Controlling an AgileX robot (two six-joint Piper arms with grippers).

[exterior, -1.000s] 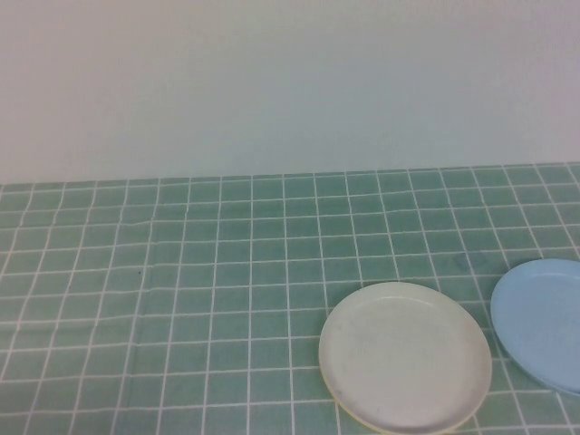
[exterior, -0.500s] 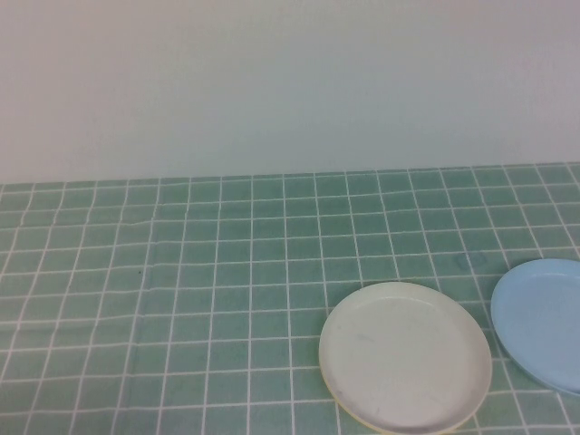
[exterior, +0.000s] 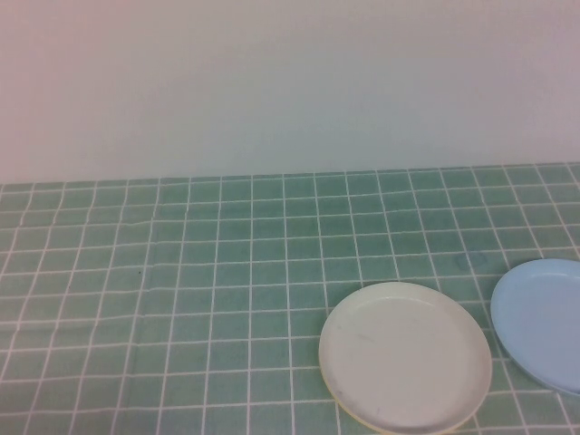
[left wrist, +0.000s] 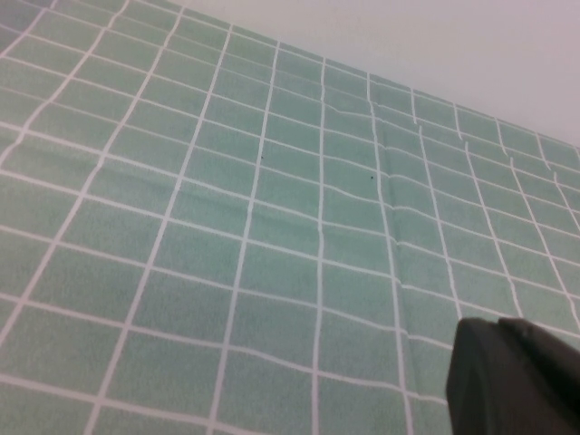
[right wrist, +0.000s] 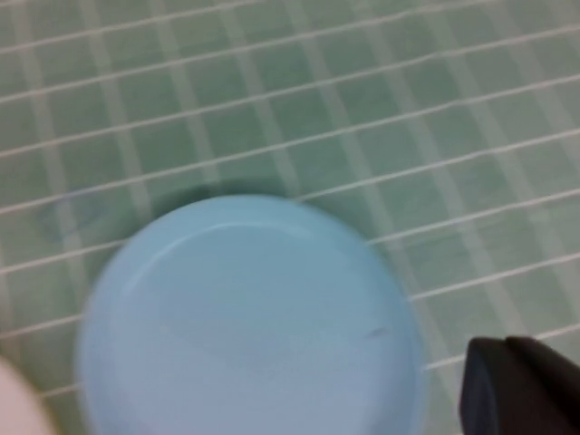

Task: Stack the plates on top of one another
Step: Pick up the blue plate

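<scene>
Green-checked desk [exterior: 181,299] carries our light, stiff round blue plastic plate [right wrist: 249,317], best pinched at its rim by our closed, empty right hand [right wrist: 521,385]; left hand [left wrist: 512,376] closed, empty.

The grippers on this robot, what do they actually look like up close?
Little shows. The left gripper appears only as a matte black, blocky piece with rounded edges at the corner of its wrist view. The right gripper looks the same: plain black, no markings or cables visible. Neither arm appears in the high view.

The white plate [exterior: 405,355] lies flat atop the yellow plate [exterior: 349,410]; the light blue plate [exterior: 541,322] lies just right of them, apart.
</scene>
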